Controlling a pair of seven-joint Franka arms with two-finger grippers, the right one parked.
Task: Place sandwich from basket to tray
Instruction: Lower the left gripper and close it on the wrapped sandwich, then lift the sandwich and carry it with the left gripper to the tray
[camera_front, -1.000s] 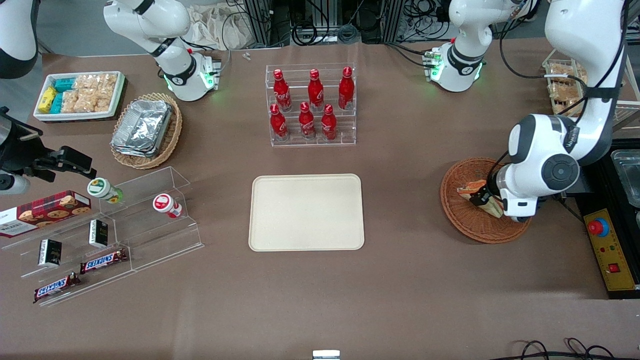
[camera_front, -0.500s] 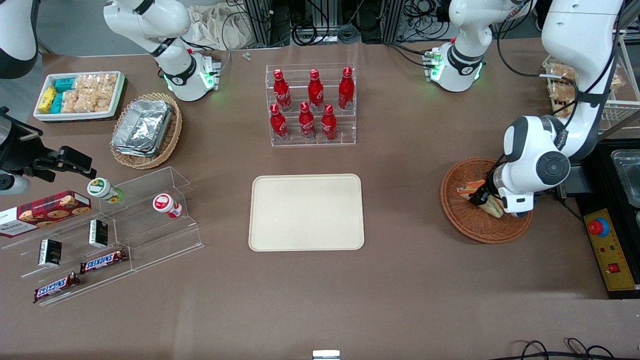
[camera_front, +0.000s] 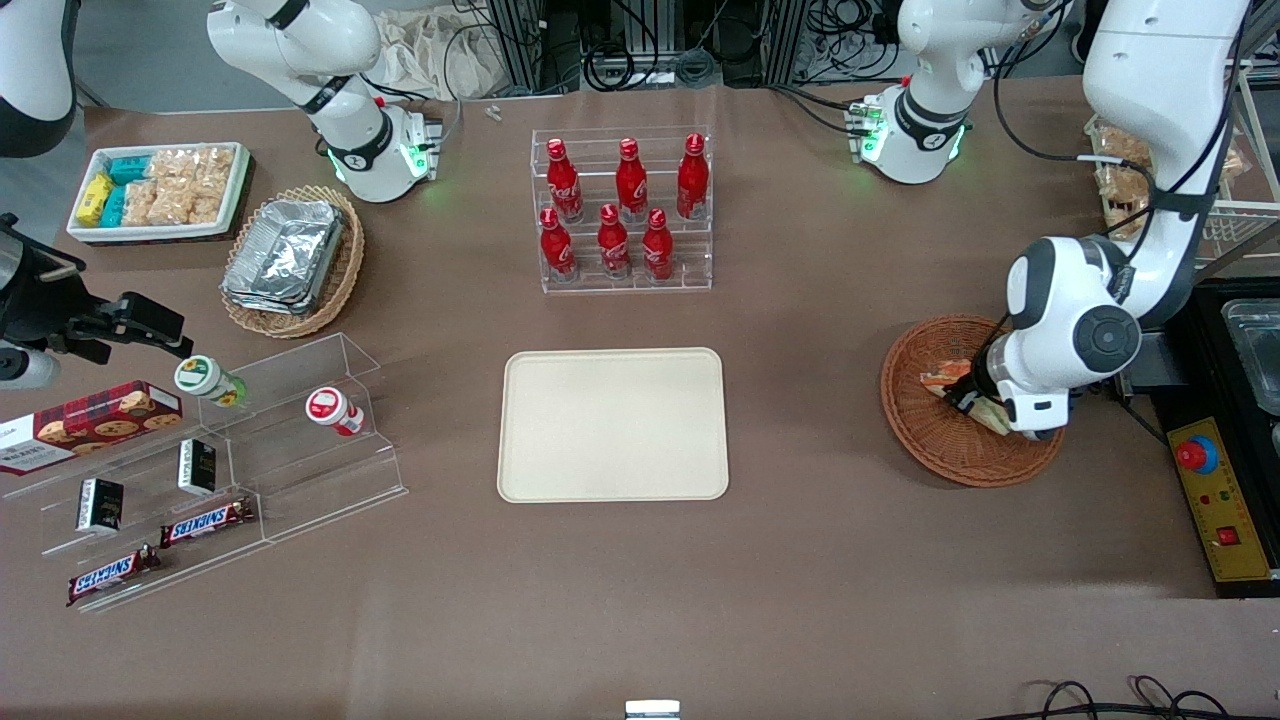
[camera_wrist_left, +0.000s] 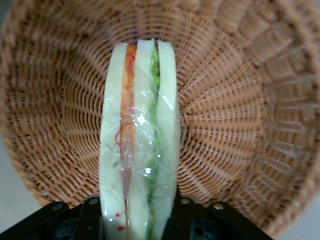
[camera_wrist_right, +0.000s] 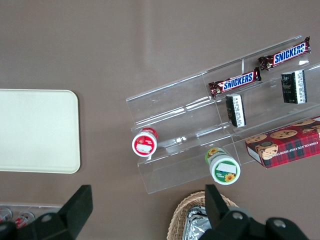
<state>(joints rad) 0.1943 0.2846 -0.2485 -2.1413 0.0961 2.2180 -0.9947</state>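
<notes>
Since 1 s ago the gripper (camera_front: 968, 402) dips lower w/ fingers closed on the sandwich (camera_wrist_left: 139, 150), in the basket (camera_front: 925, 440) at tray's (camera_front: 612, 425) 3 o'clock; I judge it light, squashy, wrap slippery, so grip flat bread faces gently.

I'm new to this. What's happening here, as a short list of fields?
sandwich: plastic-wrapped, standing on edge in the basket
basket: round wicker, toward the working arm's end of the table
tool: down in the basket, shut on the sandwich
tray: cream, mid-table, nothing on it
step: sandwich gripped, not yet carried over to the tray
</notes>
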